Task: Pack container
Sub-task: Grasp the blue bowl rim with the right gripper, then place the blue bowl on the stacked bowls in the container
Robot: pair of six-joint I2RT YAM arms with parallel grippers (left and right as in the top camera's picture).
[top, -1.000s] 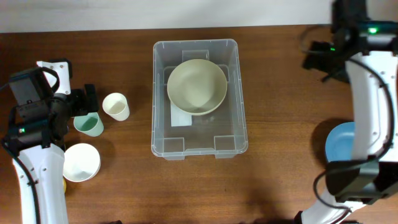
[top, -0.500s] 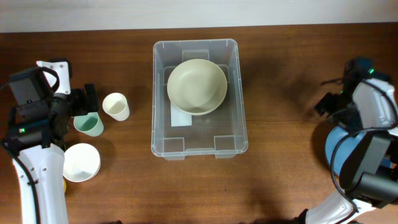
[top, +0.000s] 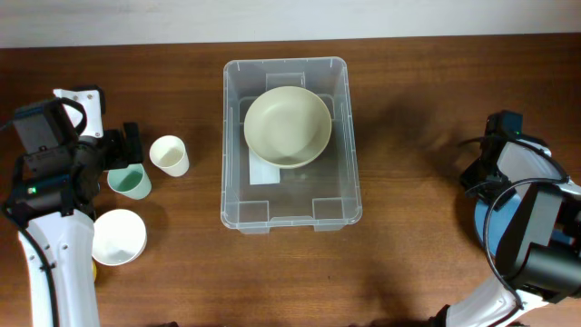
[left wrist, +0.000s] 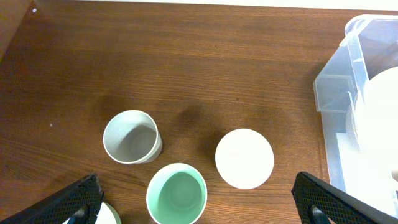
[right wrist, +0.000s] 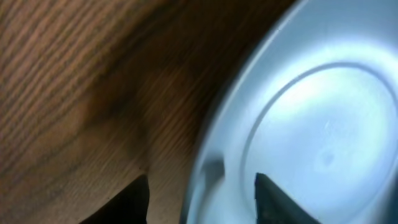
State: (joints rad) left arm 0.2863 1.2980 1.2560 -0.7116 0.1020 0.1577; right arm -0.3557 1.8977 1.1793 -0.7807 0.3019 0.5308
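The clear plastic container [top: 238,218] stands mid-table with a cream bowl [top: 287,125] inside it. At the right edge lies a light blue bowl [top: 483,213]. My right gripper [top: 477,182] hangs low over that bowl's left rim. In the right wrist view the gripper [right wrist: 202,193] is open and straddles the blue bowl's [right wrist: 311,112] rim: one finger is outside over the wood, the other inside. My left gripper [left wrist: 196,199] is open wide above a mint cup [left wrist: 176,194]. The container's corner [left wrist: 333,87] shows at the right of that view.
Left of the container stand a white cup [top: 170,155], the mint cup [top: 132,183] and a white bowl [top: 118,237]. A grey cup [left wrist: 132,136] stands beside the mint one, under the left arm. A yellow thing [top: 93,270] peeks out by the white bowl.
The right arm has swung from the table's far right corner down to the blue bowl, and its jaws have narrowed around the rim. The left arm has not moved.
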